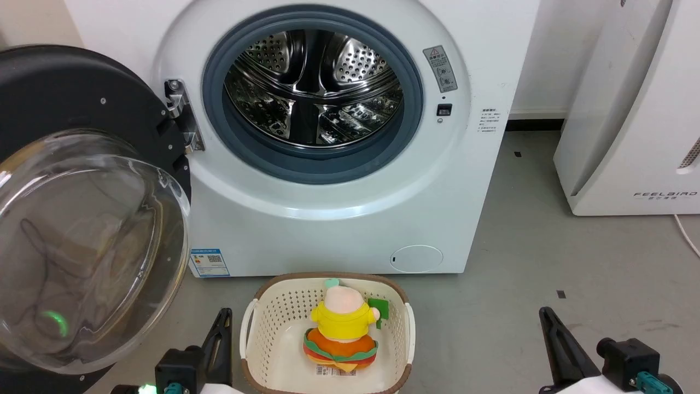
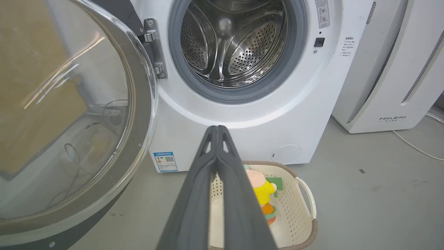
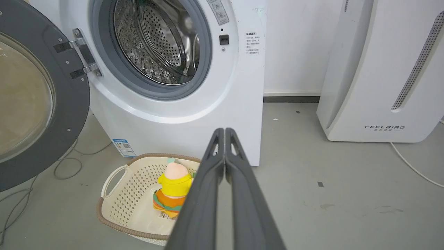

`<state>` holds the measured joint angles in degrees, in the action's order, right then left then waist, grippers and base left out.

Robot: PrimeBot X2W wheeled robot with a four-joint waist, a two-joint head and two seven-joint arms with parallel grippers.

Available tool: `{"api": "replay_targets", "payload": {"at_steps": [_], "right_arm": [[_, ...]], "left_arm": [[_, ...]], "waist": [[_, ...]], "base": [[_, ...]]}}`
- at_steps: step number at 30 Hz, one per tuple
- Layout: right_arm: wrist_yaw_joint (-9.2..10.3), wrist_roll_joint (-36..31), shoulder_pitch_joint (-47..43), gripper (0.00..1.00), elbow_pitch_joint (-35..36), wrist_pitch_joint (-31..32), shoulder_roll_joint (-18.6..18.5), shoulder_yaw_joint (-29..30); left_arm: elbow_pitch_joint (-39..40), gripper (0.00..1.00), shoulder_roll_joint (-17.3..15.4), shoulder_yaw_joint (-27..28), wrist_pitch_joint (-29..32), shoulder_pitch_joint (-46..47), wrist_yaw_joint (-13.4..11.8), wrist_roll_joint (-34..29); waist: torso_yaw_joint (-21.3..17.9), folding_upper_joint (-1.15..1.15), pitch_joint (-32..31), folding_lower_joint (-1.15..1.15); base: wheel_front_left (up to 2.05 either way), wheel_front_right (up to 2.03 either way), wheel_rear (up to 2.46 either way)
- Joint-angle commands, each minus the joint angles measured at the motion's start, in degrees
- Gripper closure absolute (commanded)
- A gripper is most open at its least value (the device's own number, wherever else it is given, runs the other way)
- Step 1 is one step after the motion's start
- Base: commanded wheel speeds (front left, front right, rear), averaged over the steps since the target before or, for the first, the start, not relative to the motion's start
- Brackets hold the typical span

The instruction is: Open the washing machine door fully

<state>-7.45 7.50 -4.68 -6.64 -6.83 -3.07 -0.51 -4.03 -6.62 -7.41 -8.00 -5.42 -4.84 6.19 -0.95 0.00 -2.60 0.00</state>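
The white washing machine (image 1: 339, 219) stands straight ahead, its steel drum (image 1: 314, 87) exposed. Its door (image 1: 65, 109), a black disc with a clear bulging glass bowl (image 1: 82, 246), is swung wide out to the left on its hinge (image 1: 183, 117). The door also appears at the left of the left wrist view (image 2: 138, 114) and the right wrist view (image 3: 74, 104). My left gripper (image 1: 223, 316) is shut and empty, low by the basket's left side. My right gripper (image 1: 545, 314) is shut and empty over the floor at the lower right. Neither touches the door.
A cream perforated basket (image 1: 262, 323) with a brown rim sits on the floor before the machine, holding a yellow and orange plush toy (image 1: 342, 331). A white slanted FEELBIRD appliance (image 1: 629, 109) stands at the right. A cable (image 3: 412, 166) lies near it. Grey floor lies open between the two.
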Motion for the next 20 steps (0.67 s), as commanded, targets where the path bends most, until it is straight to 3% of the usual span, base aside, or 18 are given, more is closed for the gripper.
{"api": "replay_targets", "payload": {"at_steps": [1, 20], "right_arm": [[-0.01, -0.8, 1.0, 1.0, 0.8, 0.4, 0.1, 0.1], [-0.02, -2.5, 2.0, 1.0, 2.2, 2.0, 0.1, 0.2]], "left_arm": [[0.5, 1.0, 0.2, 0.6, 0.7, 1.5, 0.4, -0.6], [1.4, 1.0, 1.1, 2.3, 2.5, 2.5, 1.5, -2.0]], "waist": [[0.0, 0.0, 0.1, 0.0], [0.3, 0.0, 0.7, 0.0]], "base": [[0.0, 0.0, 0.0], [0.0, 0.0, 0.0]]}}
